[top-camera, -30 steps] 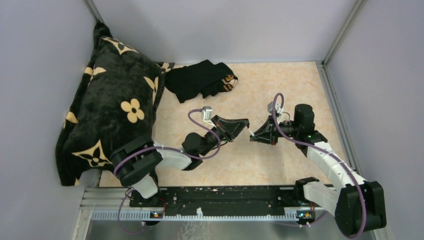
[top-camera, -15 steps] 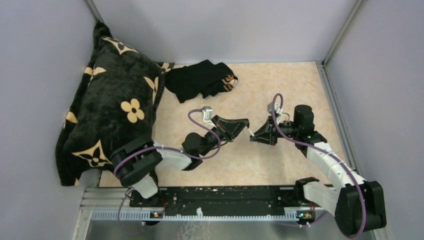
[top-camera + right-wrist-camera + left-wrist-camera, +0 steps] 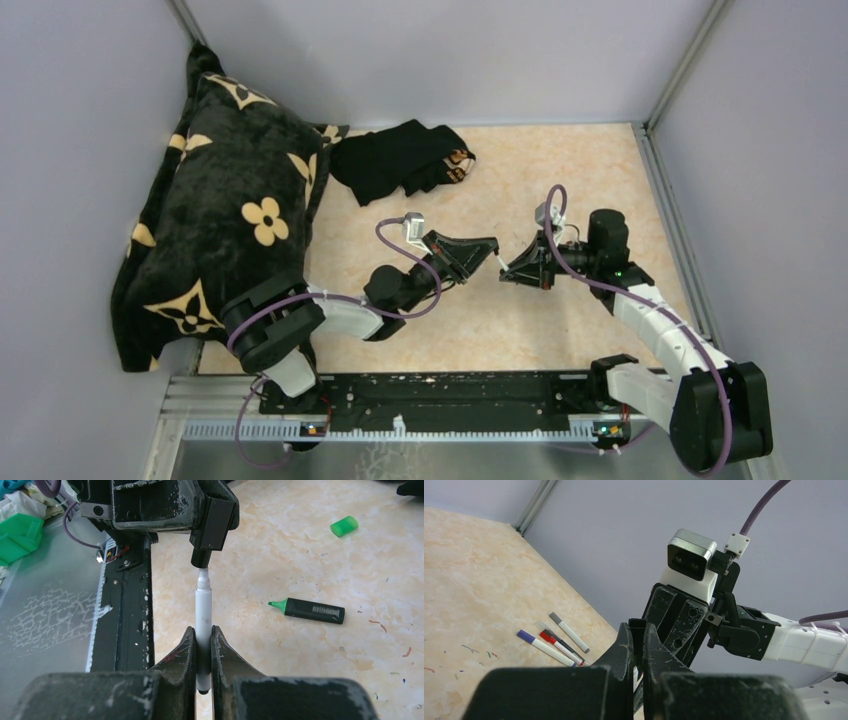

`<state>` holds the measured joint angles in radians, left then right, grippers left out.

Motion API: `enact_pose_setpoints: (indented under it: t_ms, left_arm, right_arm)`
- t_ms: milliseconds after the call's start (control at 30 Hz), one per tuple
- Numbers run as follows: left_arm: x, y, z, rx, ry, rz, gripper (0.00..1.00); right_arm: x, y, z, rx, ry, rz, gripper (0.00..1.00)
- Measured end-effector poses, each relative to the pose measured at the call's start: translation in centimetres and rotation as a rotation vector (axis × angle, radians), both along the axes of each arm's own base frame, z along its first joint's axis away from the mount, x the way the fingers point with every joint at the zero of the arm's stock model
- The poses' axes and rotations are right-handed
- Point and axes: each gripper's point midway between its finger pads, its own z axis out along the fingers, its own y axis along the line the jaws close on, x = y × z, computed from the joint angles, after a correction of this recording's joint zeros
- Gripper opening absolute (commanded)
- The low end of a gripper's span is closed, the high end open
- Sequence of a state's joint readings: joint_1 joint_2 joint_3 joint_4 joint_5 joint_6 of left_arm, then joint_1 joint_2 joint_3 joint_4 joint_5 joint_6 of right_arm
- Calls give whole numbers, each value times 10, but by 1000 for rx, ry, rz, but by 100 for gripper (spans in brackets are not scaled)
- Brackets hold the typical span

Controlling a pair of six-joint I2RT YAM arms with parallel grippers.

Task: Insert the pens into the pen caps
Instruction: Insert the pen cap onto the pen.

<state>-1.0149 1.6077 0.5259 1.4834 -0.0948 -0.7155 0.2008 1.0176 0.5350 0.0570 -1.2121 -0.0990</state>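
Observation:
My left gripper is shut on a small black pen cap, held above the table. My right gripper is shut on a thin white-barrelled pen. The pen's tip meets the mouth of the black cap in the right wrist view. In the top view both grippers, left and right, face each other tip to tip over mid-table. A black-barrelled marker with a bare green tip lies on the table, and a green cap lies apart from it.
Three capped white pens, purple, red and grey, lie together near the wall. A black flowered cushion fills the left side. A black cloth lies at the back. The black base rail runs along the near edge.

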Motion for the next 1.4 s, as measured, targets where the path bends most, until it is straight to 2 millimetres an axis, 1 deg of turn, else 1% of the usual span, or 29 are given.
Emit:
enact_pose_setpoints:
  t_ms: [400,767,1400]
  left_arm:
    - [2,1,0,-7,8,11,0]
    - [4,2,0,-7,10,22,0]
    - [3,2,2,-25,28,11,0]
  right_arm:
    - [1,0,1,3,12,-6,0]
    - [-4,1,1,9,7,20,0]
    - [3,0,3,7,30,-23,0]
